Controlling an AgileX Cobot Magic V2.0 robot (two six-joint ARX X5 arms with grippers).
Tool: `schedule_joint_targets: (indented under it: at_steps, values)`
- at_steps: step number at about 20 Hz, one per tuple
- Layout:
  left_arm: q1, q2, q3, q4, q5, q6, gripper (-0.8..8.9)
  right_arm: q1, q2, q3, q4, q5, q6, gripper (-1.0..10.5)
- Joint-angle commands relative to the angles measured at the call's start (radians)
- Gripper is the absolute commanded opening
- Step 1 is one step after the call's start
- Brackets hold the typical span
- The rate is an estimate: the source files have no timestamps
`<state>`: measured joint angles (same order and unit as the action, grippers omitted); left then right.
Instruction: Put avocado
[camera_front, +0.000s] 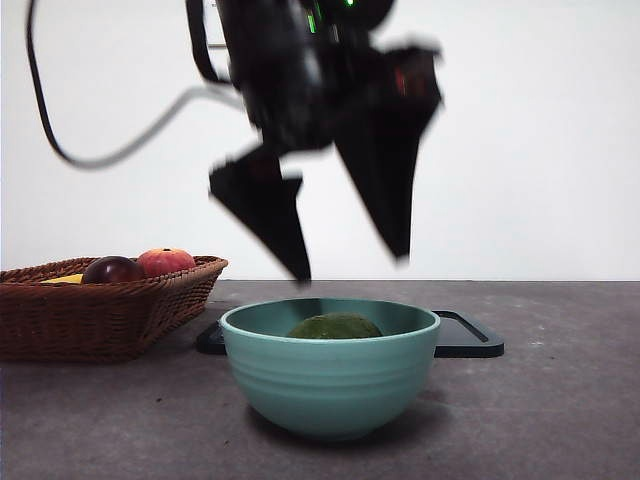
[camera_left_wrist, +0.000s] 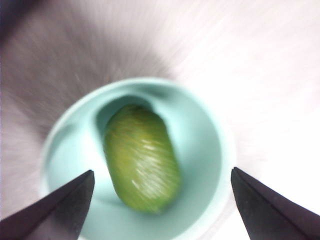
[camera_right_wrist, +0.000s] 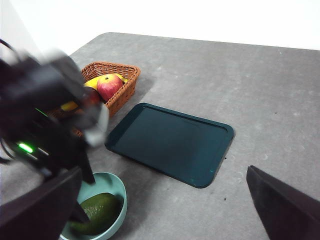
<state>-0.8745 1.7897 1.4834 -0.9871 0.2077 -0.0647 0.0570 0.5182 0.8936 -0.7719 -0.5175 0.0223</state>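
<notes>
The avocado (camera_front: 335, 326) lies loose inside the bowl (camera_front: 330, 385) at lower centre of the front view, only its top showing over the rim; judged from this, the putting is done, and what is left looks like no more than the arm clearing away. The left gripper (camera_front: 350, 265) hangs above the bowl in the upper middle of that view, jaws spread wide and holding nothing, blurred; in its own wrist view the fruit sits between the two dark tips, clear of both. The right gripper (camera_right_wrist: 165, 210) waits off to the side, jaws apart and empty. The avocado is a dull, dark-green oval, rough-skinned, lying on its side, somewhat smaller than the bowl; the left wrist view shows it paler and smeared.
</notes>
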Motion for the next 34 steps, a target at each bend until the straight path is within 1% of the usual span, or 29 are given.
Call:
schedule_joint_targets:
  at_steps: [1, 4, 6, 9, 11, 14, 17, 21, 24, 26, 29, 32, 34]
  values:
    - [-0.01, -0.088, 0.028, 0.003, -0.002, 0.007, 4.46, 0.002, 0.002, 0.014, 0.008, 0.002, -0.003, 5.8]
    - [-0.008, -0.238, 0.028, -0.02, -0.003, -0.007, 5.06, 0.002, 0.002, 0.014, 0.008, 0.002, -0.003, 5.8]
    - [-0.008, -0.336, 0.028, -0.039, -0.005, -0.006, 5.09, 0.002, 0.002, 0.014, 0.008, 0.002, -0.003, 5.8]
    - [-0.008, -0.478, 0.025, -0.076, -0.062, -0.005, 5.08, 0.002, 0.002, 0.014, 0.007, 0.002, -0.003, 5.8]
    - [-0.008, -0.575, 0.012, -0.102, -0.111, -0.024, 5.07, 0.011, 0.002, 0.014, 0.006, -0.007, 0.0, 5.8]
    - [-0.008, -0.747, -0.052, -0.118, -0.176, -0.04, 5.07, 0.027, 0.002, 0.014, 0.003, -0.018, 0.002, 5.8]
    - [-0.008, -0.928, -0.165, -0.114, -0.228, -0.057, 5.06, 0.028, 0.003, 0.014, -0.015, -0.027, 0.003, 5.8]
    - [-0.008, -1.174, -0.317, -0.11, -0.229, -0.062, 4.99, 0.028, 0.003, 0.014, -0.053, -0.027, 0.003, 5.8]
    - [-0.008, -1.317, -0.364, -0.121, -0.231, -0.072, 4.99, 0.028, 0.003, 0.014, -0.09, -0.031, 0.005, 5.8]
    - [-0.008, -1.373, -0.368, -0.121, -0.232, -0.071, 4.99, 0.031, 0.01, 0.014, -0.107, -0.035, 0.009, 5.8]
    - [-0.008, -1.409, -0.368, -0.129, -0.234, -0.072, 4.99, 0.053, 0.034, 0.014, -0.11, -0.036, 0.049, 5.8]
    - [-0.008, -1.41, -0.368, -0.164, -0.234, -0.072, 4.99, 0.113, 0.103, 0.014, -0.094, -0.054, 0.087, 5.8]
    - [-0.008, -1.41, -0.368, -0.171, -0.234, -0.072, 4.99, 0.175, 0.168, 0.014, -0.074, -0.054, 0.111, 5.8]
